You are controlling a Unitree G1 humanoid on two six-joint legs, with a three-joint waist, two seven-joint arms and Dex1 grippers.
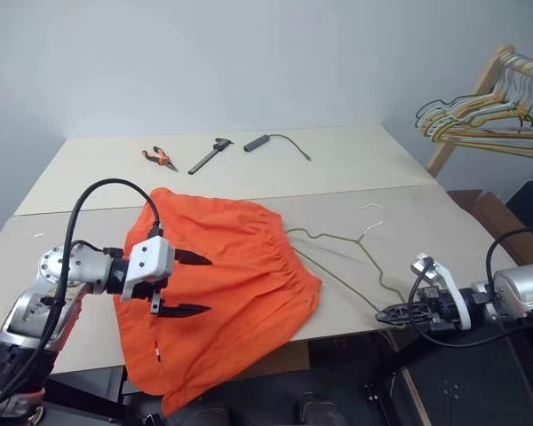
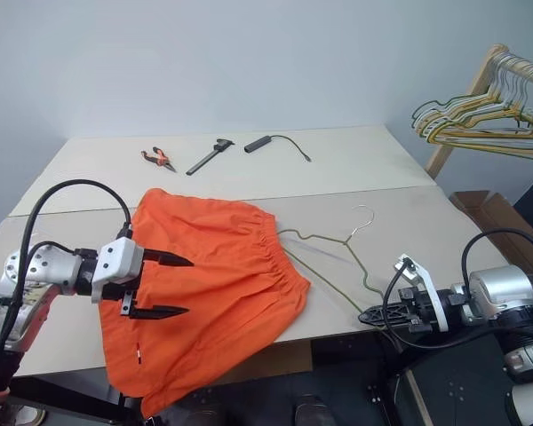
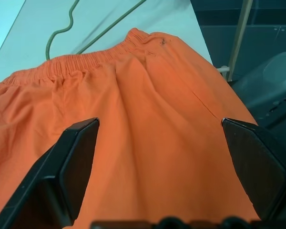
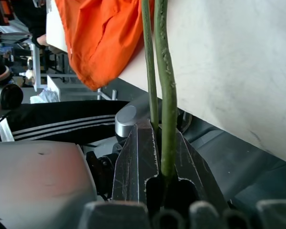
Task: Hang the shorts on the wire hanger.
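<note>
The shorts are seen spread flat on the desk, waistband toward the wire hanger and their lower hem draped over the near edge. The left gripper is held just above the orange fabric with its fingers spread wide and nothing between them. The wire hanger is laid on the desk just beside the waistband, hook toward the far side, and its near corner at the desk edge is pinched between the pressed-together fingers of the right gripper.
</note>
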